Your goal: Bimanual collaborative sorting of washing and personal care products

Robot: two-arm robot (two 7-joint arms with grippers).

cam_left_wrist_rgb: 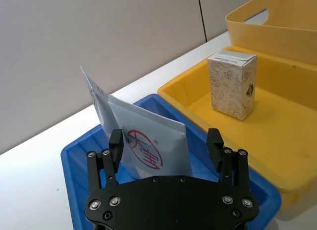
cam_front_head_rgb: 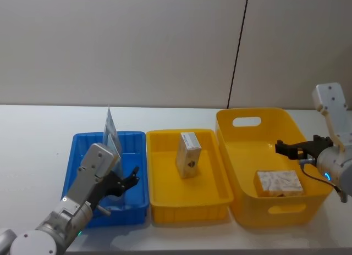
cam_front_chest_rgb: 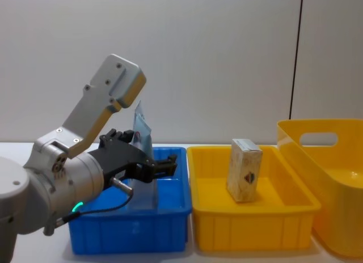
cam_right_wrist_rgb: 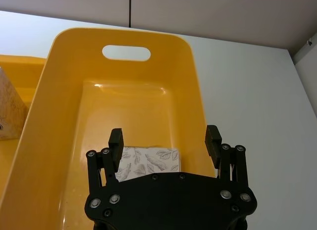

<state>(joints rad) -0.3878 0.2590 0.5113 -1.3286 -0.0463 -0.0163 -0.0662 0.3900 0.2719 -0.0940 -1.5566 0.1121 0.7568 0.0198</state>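
Pouches (cam_front_head_rgb: 111,131) are stood in the blue tray (cam_front_head_rgb: 72,162) and one box (cam_front_head_rgb: 188,155) in the yellow tray (cam_front_head_rgb: 164,181). A second box (cam_front_head_rgb: 278,182) is left in the basket (cam_front_head_rgb: 236,156), so sorting is judged nearly done. The left gripper (cam_left_wrist_rgb: 165,141) is held spread by the pouches, the right gripper (cam_right_wrist_rgb: 164,136) spread above that box.

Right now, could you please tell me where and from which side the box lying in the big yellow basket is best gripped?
Grip the box across its two long side faces, coming straight down from above. It lies flat on the floor of the yellow basket, close to its front wall, so the walls likely block a sideways approach. The open right gripper hovers above it.
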